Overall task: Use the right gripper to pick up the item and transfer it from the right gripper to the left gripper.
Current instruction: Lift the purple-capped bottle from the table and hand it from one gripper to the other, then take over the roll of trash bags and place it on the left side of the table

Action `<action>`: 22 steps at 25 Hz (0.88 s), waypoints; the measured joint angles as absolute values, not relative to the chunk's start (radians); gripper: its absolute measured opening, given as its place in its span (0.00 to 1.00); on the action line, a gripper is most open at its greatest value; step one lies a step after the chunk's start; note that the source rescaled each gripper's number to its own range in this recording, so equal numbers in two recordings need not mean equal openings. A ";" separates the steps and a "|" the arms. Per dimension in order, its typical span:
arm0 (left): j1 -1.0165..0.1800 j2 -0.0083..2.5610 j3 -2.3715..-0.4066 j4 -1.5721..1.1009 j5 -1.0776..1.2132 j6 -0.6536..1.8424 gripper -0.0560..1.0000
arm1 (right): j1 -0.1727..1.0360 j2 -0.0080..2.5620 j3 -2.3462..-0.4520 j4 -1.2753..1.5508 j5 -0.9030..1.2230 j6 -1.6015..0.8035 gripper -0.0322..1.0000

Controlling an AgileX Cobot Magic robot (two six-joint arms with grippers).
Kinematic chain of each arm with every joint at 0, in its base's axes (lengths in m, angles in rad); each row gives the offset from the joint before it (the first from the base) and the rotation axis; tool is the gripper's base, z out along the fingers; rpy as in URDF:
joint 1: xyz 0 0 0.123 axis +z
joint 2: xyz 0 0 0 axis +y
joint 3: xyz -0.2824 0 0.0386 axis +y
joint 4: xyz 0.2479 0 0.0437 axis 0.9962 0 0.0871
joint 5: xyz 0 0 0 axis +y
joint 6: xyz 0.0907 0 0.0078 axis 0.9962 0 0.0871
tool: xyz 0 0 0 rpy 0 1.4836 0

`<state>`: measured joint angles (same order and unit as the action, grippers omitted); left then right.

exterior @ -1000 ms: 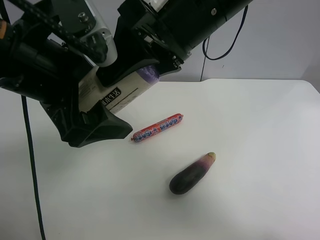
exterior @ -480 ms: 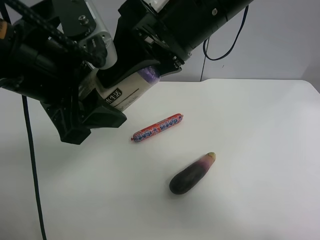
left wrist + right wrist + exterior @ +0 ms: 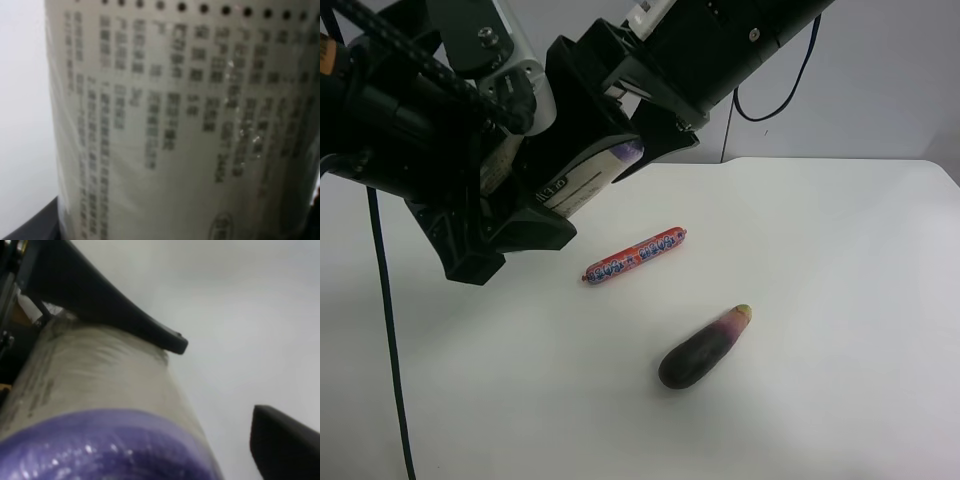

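Left fingers [image 3: 525, 230] clasp item [image 3: 578, 184], sausage [image 3: 635, 256] well clear.

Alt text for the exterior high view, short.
A cream roll with a purple end is held in the air at upper left by the left pincer, the right pincer at its purple end. On the white table below lie a red sausage stick and, nearer the camera, a dark aubergine.

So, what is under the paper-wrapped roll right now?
The roll is held up in the air by the left gripper, whose black lower finger lies under it. Lower down only white table shows; the part behind the gripper is covered.
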<state>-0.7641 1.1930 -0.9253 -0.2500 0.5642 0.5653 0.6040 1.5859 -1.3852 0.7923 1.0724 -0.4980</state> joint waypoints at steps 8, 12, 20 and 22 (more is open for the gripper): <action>-0.764 1.195 -0.925 -0.250 0.560 0.568 0.06 | 0.605 1.565 -1.385 0.788 1.176 -0.498 0.99; -0.764 1.195 -0.925 -0.250 0.560 0.568 0.06 | 0.605 1.518 -1.385 0.762 1.206 -0.498 0.99; -0.764 1.195 -0.925 -0.250 0.560 0.568 0.06 | 0.605 1.372 -1.385 0.529 1.212 -0.404 0.99; -0.764 1.195 -0.925 -0.250 0.560 0.568 0.06 | 0.605 1.334 -1.385 0.454 1.212 -0.352 0.99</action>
